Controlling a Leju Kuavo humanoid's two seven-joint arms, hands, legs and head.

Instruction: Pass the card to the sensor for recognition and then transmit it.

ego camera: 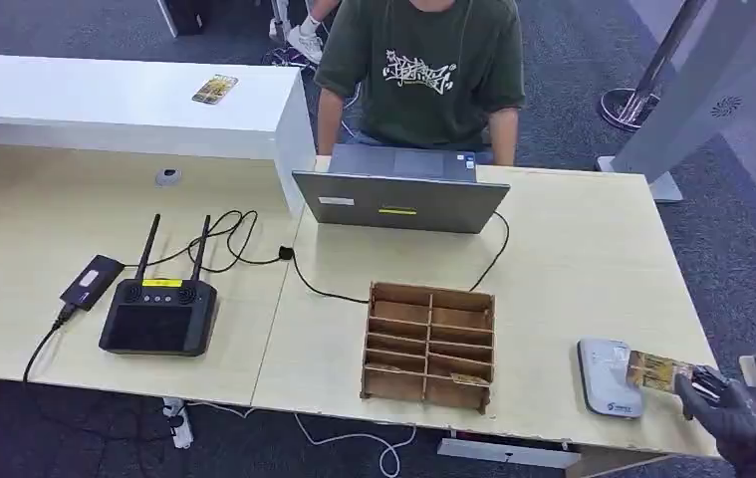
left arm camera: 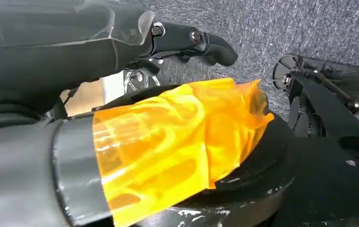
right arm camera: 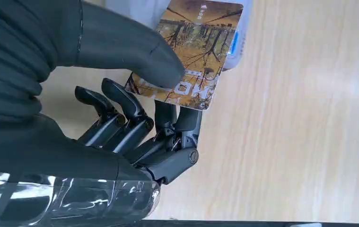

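My right hand (ego camera: 727,406) pinches a brown-and-yellow picture card (ego camera: 655,370) between thumb and fingers at the table's front right corner. The card's far end lies over the white sensor pad (ego camera: 605,374); in the right wrist view the card (right arm camera: 194,52) covers part of the pale sensor (right arm camera: 236,45), with my thumb (right arm camera: 135,52) on top of it. Whether the card touches the pad I cannot tell. My left hand (left arm camera: 187,42) hangs beside my body over grey carpet, its fingers stretched out with nothing in them.
A wooden slotted box (ego camera: 429,345) stands left of the sensor. Behind it are an open laptop (ego camera: 399,191) with a seated person (ego camera: 419,70), a black controller with two antennas (ego camera: 159,311), cables, and a second card (ego camera: 214,89) on the white counter.
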